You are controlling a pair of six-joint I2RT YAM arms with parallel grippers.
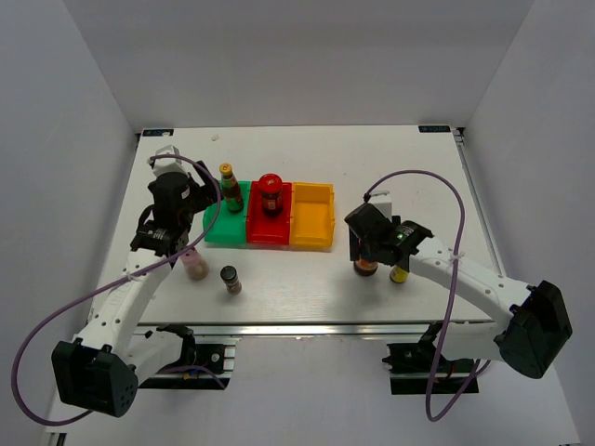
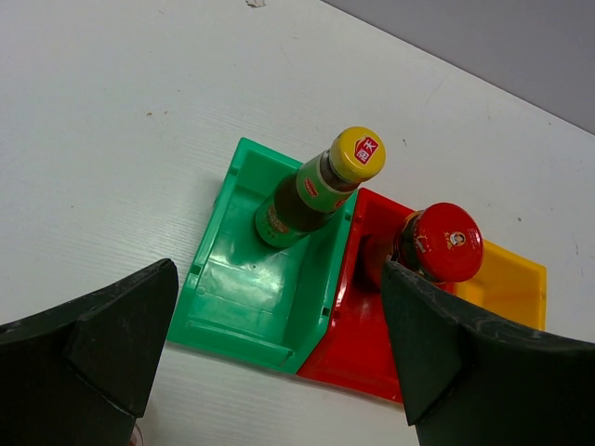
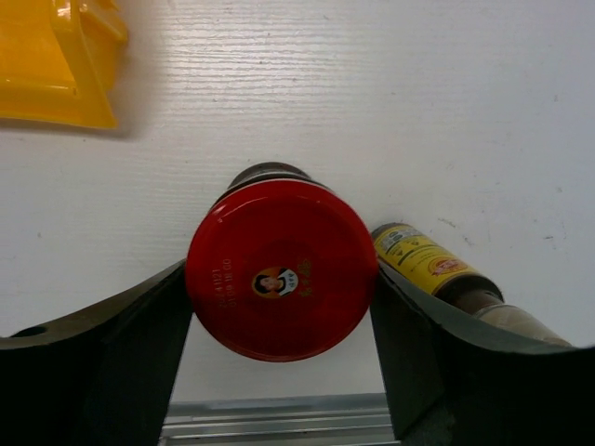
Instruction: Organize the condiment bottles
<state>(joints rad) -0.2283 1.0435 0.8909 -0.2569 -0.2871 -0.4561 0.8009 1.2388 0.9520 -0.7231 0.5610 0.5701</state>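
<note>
The right gripper (image 1: 364, 252) is clamped on the squat dark glass jar (image 3: 279, 269) by its glossy round red lid, standing on the white grained table (image 3: 372, 93) beside a small yellow-labelled bottle (image 3: 423, 260). The left gripper (image 2: 279, 279) gapes wide, empty.

Glossy sheen on the smooth red lid of the squat dark jar (image 3: 281, 269); green plastic bin (image 2: 244, 302) shines too, smooth-walled; white tabletop (image 3: 390, 102) looks matt, faintly grained.

1. Two squat red-lidded jars (image 1: 271, 193) (image 3: 279, 269).
2. One tall yellow-capped bottle (image 1: 230, 186).
3. One small yellow bottle (image 1: 400, 274).
4. Two shakers: pink shaker (image 1: 194, 265), dark shaker (image 1: 231, 280).
5. Three bins: green bin (image 1: 223, 230), red bin (image 1: 263, 230), yellow bin (image 1: 311, 218).
</note>
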